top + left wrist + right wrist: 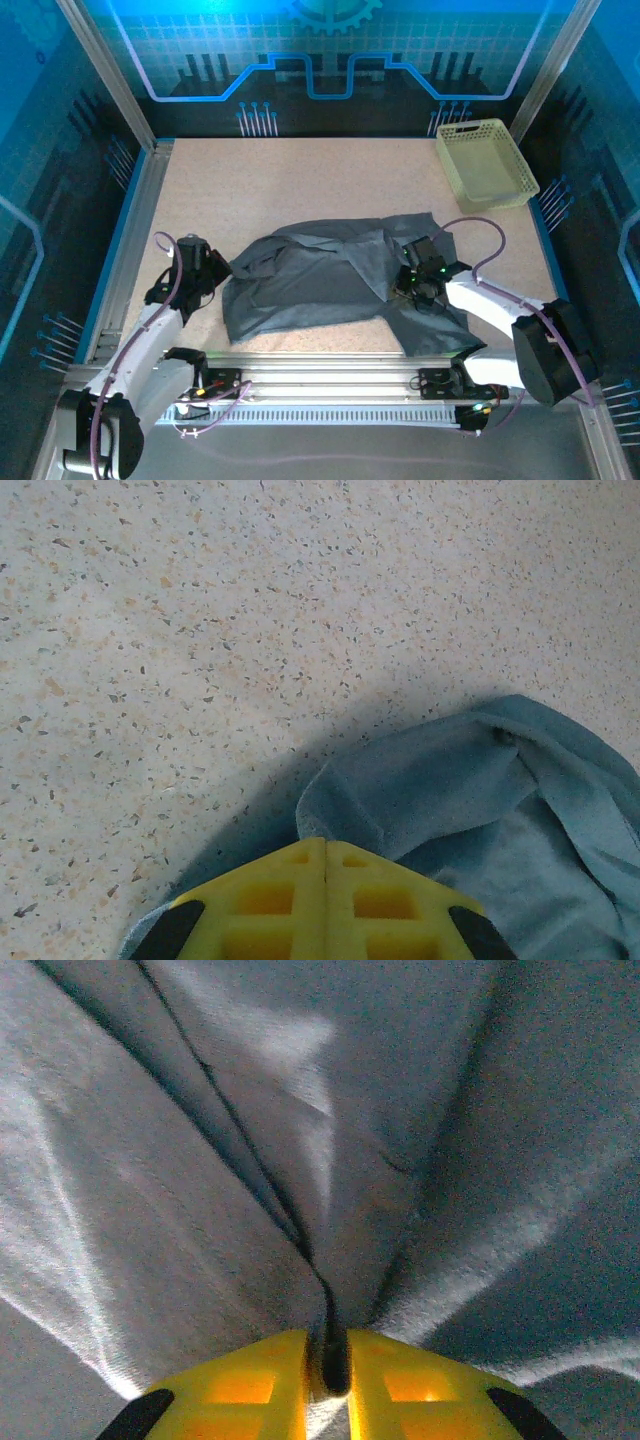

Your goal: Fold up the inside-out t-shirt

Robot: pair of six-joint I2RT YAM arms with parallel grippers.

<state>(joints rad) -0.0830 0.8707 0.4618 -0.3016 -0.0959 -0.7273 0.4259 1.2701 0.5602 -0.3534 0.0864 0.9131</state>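
Observation:
The inside-out t-shirt lies crumpled, dark slate-grey, on the near half of the speckled table. My left gripper sits at the shirt's left corner. In the left wrist view its yellow fingers are pressed together, and a lifted edge of the t-shirt runs into their tips and casts a shadow on the table. My right gripper is on the shirt's right part. In the right wrist view its fingers are closing on a ridge of the t-shirt, with tight creases fanning out from the tips.
A pale yellow-green plastic basket stands at the far right corner. Metal frame rails border the table on the left and along the near edge. Bare tabletop lies beyond the shirt.

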